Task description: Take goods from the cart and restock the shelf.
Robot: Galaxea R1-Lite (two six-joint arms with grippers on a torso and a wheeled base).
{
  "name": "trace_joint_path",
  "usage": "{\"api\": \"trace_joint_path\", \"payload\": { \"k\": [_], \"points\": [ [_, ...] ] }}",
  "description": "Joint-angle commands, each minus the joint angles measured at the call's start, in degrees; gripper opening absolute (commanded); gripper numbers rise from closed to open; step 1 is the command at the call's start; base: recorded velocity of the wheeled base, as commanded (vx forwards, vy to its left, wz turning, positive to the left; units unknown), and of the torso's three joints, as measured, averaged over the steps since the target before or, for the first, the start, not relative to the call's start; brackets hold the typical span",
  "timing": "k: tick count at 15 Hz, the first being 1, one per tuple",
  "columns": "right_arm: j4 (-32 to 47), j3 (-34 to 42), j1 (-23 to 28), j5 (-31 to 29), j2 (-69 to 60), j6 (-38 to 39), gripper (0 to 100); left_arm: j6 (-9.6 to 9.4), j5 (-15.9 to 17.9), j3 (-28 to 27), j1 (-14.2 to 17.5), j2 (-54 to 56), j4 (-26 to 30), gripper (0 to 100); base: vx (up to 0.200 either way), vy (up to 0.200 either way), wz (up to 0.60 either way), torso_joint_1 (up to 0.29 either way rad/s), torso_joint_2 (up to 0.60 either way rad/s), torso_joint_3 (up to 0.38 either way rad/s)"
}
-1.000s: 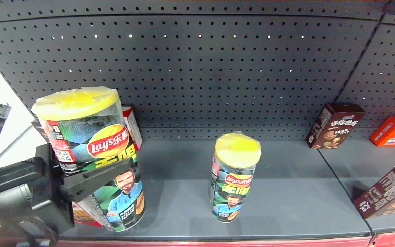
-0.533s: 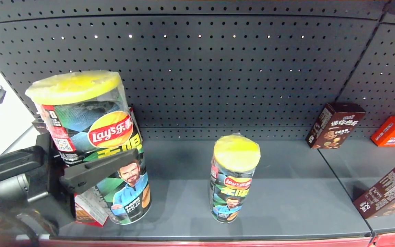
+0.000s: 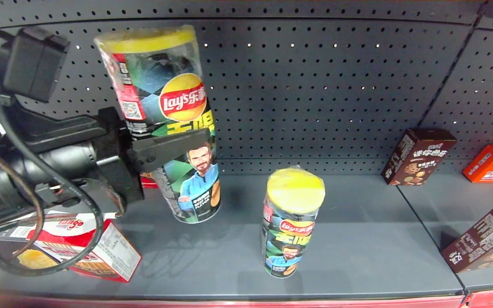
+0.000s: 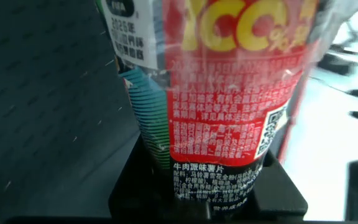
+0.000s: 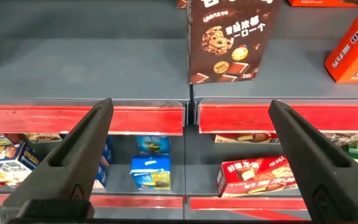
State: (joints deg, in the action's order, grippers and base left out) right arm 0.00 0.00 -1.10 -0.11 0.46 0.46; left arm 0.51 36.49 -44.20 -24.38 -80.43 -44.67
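Observation:
My left gripper (image 3: 173, 146) is shut on a tall chip can (image 3: 167, 107) with a yellow lid, gripping it at mid-height. The can leans slightly, and its base hangs over the back left of the grey shelf (image 3: 357, 248). Up close in the left wrist view, the same can (image 4: 222, 93) rises from between the left gripper's jaws (image 4: 209, 198). A second, matching can (image 3: 291, 222) stands upright mid-shelf, to the right of the held one and nearer the front. My right gripper (image 5: 191, 168) is open and holds nothing. It sits in front of the shelf's red edge strips (image 5: 135, 118).
A red and white box (image 3: 96, 256) lies at the shelf's front left under the left arm. Brown boxes (image 3: 417, 156) (image 3: 482, 244) and an orange box (image 3: 492, 162) occupy the right bay. The pegboard wall (image 3: 315, 85) closes the back. A brown cookie box (image 5: 232, 37) stands above lower shelves of goods.
My left gripper has carried the can up, to the right and deeper toward the pegboard. This has uncovered the red and white box. The standing can has not moved.

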Motion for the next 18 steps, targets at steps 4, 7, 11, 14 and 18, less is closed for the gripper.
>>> {"api": "trace_joint_path", "payload": {
  "k": [4,7,11,14,18],
  "points": [
    [0.0,0.0,-0.05,0.02,0.15,-0.02,100,-1.92,-2.21,-5.19,-0.4,-12.12,0.28,0,0.0,0.0,0.0,0.0,0.0,0.0],
    [0.0,0.0,0.04,-0.07,0.15,-0.02,100,-5.08,-0.71,-8.27,0.12,-17.74,0.02,0,0.0,0.0,0.0,0.0,0.0,0.0],
    [0.0,0.0,-0.05,0.02,0.15,-0.02,100,-6.14,-0.71,-13.28,-0.58,-25.47,-0.33,0,0.0,0.0,0.0,0.0,0.0,0.0],
    [0.0,0.0,0.04,0.02,0.15,-0.02,100,-5.7,-0.8,-18.11,-1.19,-30.66,-2.0,0,0.0,0.0,0.0,0.0,0.0,0.0],
    [0.0,0.0,-0.05,0.02,0.15,0.06,100,-5.52,-1.07,-19.78,-1.99,-35.41,-6.84,0,0.0,0.0,0.0,0.0,0.0,0.0]
  ]
}}
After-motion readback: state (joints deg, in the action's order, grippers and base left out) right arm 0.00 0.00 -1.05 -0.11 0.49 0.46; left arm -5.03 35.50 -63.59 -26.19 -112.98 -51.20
